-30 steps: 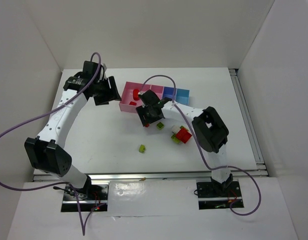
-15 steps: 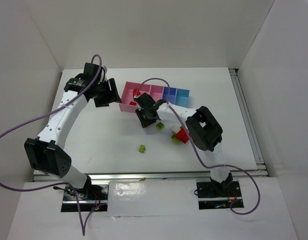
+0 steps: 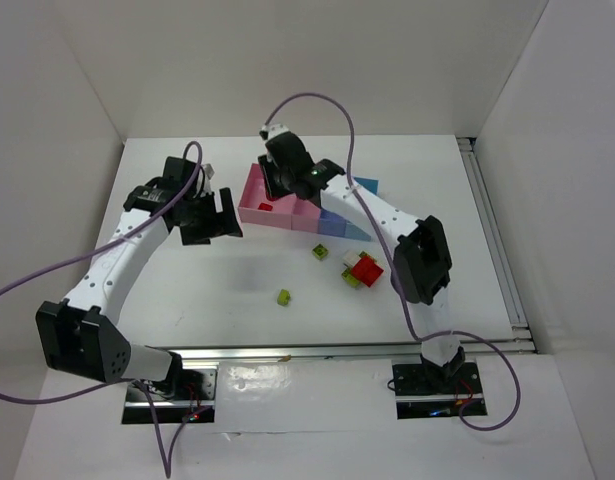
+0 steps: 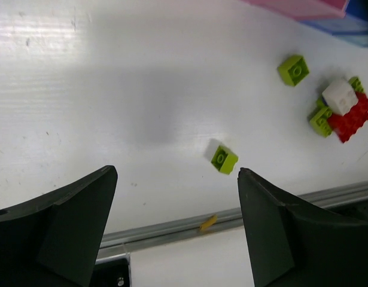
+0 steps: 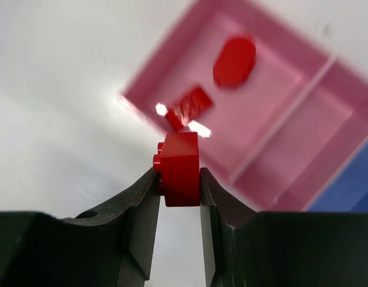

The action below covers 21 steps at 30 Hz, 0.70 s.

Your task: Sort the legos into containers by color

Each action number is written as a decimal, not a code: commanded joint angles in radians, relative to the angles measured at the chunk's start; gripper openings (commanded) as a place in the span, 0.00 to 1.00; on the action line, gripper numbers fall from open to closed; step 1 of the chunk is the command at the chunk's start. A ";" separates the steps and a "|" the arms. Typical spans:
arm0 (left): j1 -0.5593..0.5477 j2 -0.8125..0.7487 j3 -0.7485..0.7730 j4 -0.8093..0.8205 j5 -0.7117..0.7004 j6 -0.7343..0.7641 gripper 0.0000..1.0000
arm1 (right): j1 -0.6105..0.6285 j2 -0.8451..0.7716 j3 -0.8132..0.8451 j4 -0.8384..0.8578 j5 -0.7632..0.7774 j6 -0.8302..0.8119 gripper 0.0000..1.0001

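Carrying a red lego to the wide pink bin, the right arm looks ready to drop it in.

The right gripper (image 5: 178, 179) is clamped narrowly on the red lego (image 5: 180, 161), which hangs in the air over the near rim of the wide pink bin (image 5: 279, 89); two red pieces (image 5: 234, 61) lie inside. The step in hand appears to be delivery: the next move calls for edging further over the compartment before parting the fingers. The left gripper (image 4: 176, 173) hangs wide open and empty above bare table, to the left of the wide pink bin.
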 commanded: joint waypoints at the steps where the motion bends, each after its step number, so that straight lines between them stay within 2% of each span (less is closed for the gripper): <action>1: 0.006 -0.065 -0.080 0.022 0.088 0.026 0.93 | -0.044 0.136 0.216 -0.029 0.036 0.008 0.36; 3: -0.020 -0.089 -0.118 0.034 0.101 0.026 0.93 | -0.068 0.229 0.293 -0.042 0.021 0.022 0.39; 9: -0.105 -0.099 -0.197 0.008 0.087 0.006 0.90 | -0.135 0.332 0.457 -0.031 -0.102 0.094 0.67; 11: -0.142 -0.108 -0.215 0.026 0.078 -0.012 0.87 | -0.145 0.317 0.457 -0.019 -0.111 0.094 0.67; 15: -0.189 -0.099 -0.240 0.051 0.066 -0.012 0.84 | -0.145 0.234 0.362 0.004 -0.087 0.094 0.70; 21: -0.316 0.014 -0.217 0.115 0.032 -0.021 0.83 | -0.178 -0.068 0.010 0.098 0.007 0.125 0.70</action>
